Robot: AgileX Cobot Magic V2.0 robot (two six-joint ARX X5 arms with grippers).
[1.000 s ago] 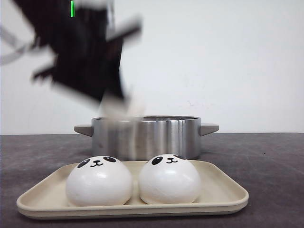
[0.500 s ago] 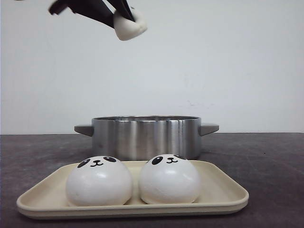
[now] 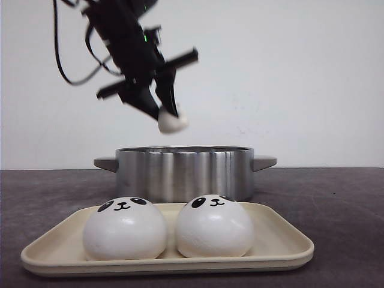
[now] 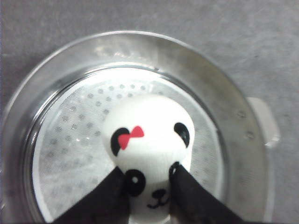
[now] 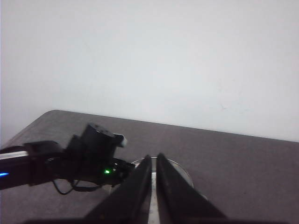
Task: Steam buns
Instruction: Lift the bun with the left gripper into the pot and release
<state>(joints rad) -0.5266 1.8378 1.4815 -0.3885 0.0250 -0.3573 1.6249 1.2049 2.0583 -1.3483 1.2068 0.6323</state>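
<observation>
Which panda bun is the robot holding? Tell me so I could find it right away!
Find the shiny round steel pot behind the cream tray. Right above it, the left gripper pinches a white panda-face bun in the air. Unlike the two panda buns sitting on the tray, it hangs over the pot and wears a little red bow by one ear.

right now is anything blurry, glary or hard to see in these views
Front view: sharp and evenly lit, bright streaks of glare on the pot, the held bun slightly soft. Left wrist view: the bun is blown out white on top, the pot rim hazy with reflections. Right wrist view: dim and soft, the right gripper a dark shape, the left arm murky.
</observation>
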